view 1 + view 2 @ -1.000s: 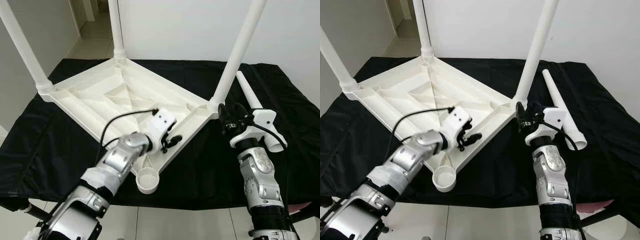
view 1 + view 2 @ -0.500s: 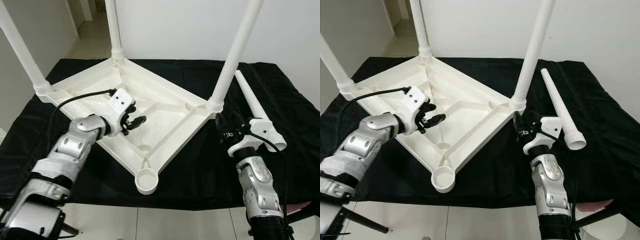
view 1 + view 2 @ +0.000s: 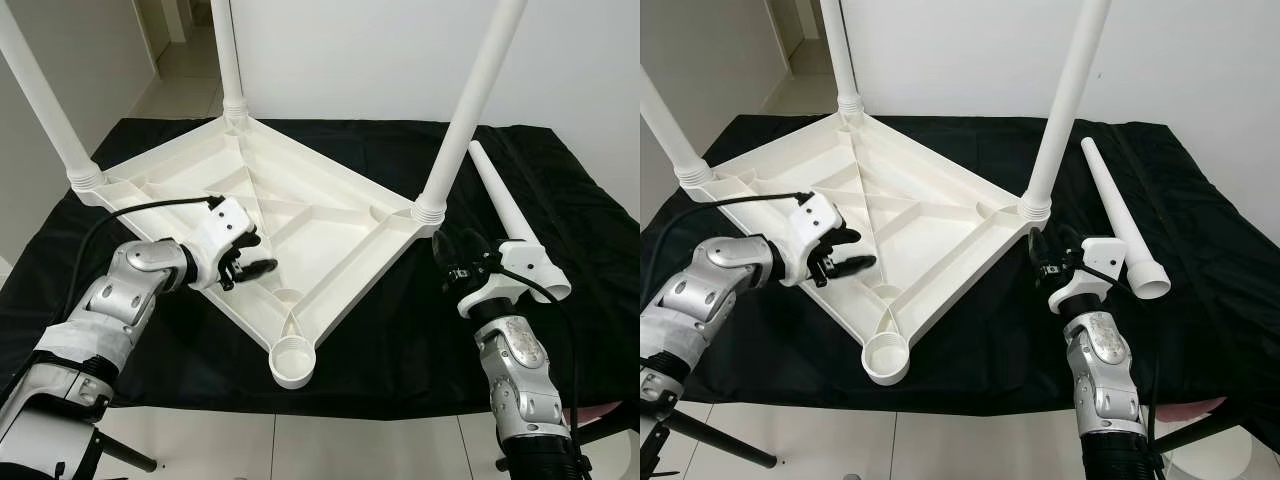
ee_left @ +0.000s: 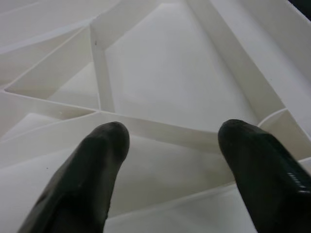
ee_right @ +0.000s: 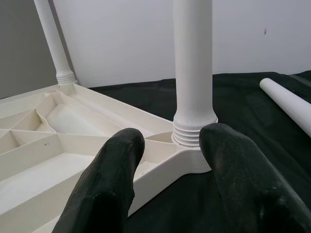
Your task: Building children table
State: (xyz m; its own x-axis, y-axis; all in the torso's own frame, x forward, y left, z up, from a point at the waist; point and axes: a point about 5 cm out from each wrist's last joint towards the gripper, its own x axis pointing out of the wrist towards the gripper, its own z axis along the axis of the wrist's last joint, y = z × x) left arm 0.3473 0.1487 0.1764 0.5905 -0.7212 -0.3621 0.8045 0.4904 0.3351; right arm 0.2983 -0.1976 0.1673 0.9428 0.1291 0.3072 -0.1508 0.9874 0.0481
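The left claw (image 3: 243,262) hovers with its fingers spread and nothing between them, over the ribbed underside of the upturned white plastic children's table (image 3: 300,215), near that table's left edge. The tabletop lies upside down on a surface draped in black cloth (image 3: 400,330). Three white legs stand screwed into its corner sockets: one at the far left (image 3: 45,100), one at the far corner (image 3: 228,55) and one at the right corner (image 3: 470,115). The nearest corner socket (image 3: 294,360) stands open, with no leg in it.

The right claw (image 3: 1043,258) is also open and holds nothing; it sits just beside the base of the right-corner leg, pointing at its threaded collar (image 5: 194,128). A loose fourth leg (image 3: 512,225) lies flat on the cloth to the right of that claw, its wide end toward the robot.
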